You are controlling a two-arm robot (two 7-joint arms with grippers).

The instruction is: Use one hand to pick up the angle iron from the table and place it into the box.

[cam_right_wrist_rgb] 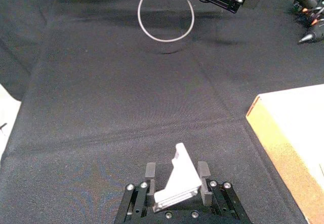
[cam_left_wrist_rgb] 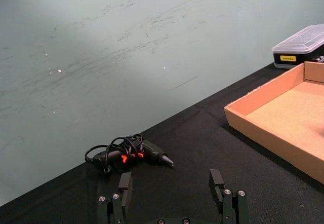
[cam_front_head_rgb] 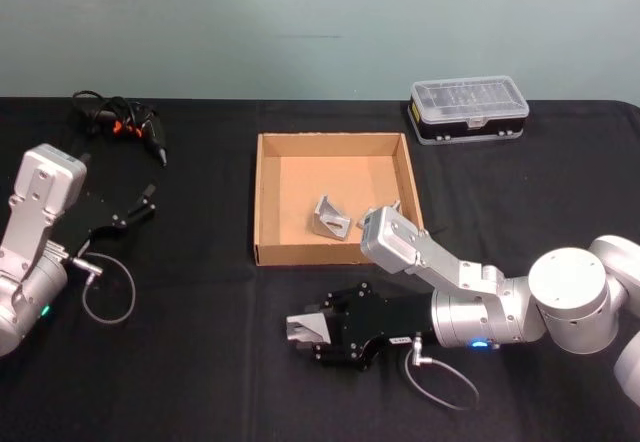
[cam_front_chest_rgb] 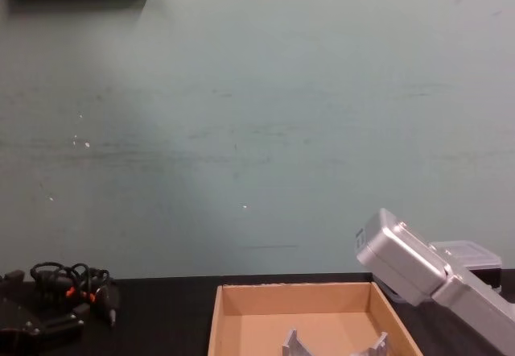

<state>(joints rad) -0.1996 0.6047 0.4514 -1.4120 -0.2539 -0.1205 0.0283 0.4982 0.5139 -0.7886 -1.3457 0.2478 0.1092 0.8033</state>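
A grey angle iron (cam_front_head_rgb: 303, 329) sits between the fingers of my right gripper (cam_front_head_rgb: 312, 334), over the black table (cam_front_head_rgb: 200, 362) just in front of the box's near wall. In the right wrist view the gripper (cam_right_wrist_rgb: 176, 171) is closing on the angle iron (cam_right_wrist_rgb: 180, 179), both pads close to its sides. The tan cardboard box (cam_front_head_rgb: 268, 202) holds two more angle irons (cam_front_head_rgb: 331, 218), also seen from the chest (cam_front_chest_rgb: 294, 345). My left gripper (cam_front_head_rgb: 145, 203) stays parked at the far left, fingers (cam_left_wrist_rgb: 218, 183) open with nothing between them.
A black power tool with a coiled cable (cam_front_head_rgb: 120, 122) lies at the back left. A black case with a clear lid (cam_front_head_rgb: 468, 108) stands behind the box to the right. Grey cable loops hang from both wrists (cam_front_head_rgb: 108, 292).
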